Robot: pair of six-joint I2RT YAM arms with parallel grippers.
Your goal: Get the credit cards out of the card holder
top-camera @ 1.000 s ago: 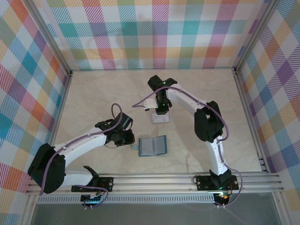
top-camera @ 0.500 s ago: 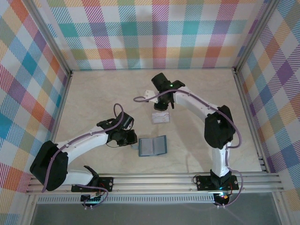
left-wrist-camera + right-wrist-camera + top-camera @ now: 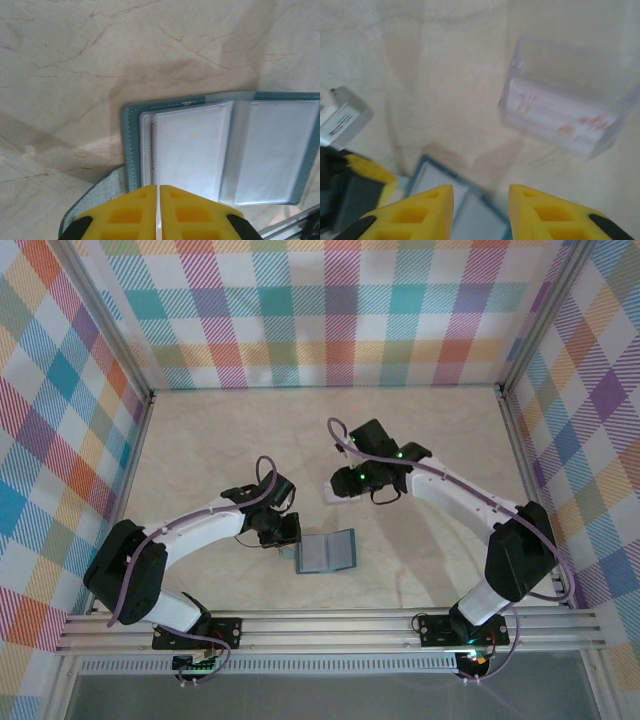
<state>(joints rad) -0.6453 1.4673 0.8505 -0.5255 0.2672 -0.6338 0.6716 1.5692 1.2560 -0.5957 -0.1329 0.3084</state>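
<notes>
Card holder (image 3: 327,552) lies open and flat on the table (image 3: 200,440), teal rim up and grey-blue inside showing. It is near the front rail, between the two arms. Both clear pockets (image 3: 192,150) look pale. Can't tell whether any of the credit cards sit in them; no dark card edge is readable.

Left gripper (image 3: 158,189) is at the holder's left edge with fingers nearly closed, a slight gap left. A teal flap runs under them, but it's unclear whether they pinch it or just press down.

Right gripper (image 3: 481,202) hovers just beyond the holder's far edge, jaws apart and holding nothing. The holder's corner is visible between its fingertips in the wrist view.

Beyond the holder on the far side, apart from it, lies a clear-edged pale piece (image 3: 560,117) with pink print. That view is blurred, so whether it's a card or just plastic is unclear.

Step in hand, as a judgement: the right gripper goes to a pocket while the left anchors the holder.
- The left should bear on the holder's left edge only, off the pocket mouths.
- The right should come in low with jaws narrow and catch the card's exposed edge, not the clear film.
- Pull flat along the pocket's opening direction, away from the left gripper.
- Main risk is the light holder dragging or folding shut if the pull tilts upward.
</notes>
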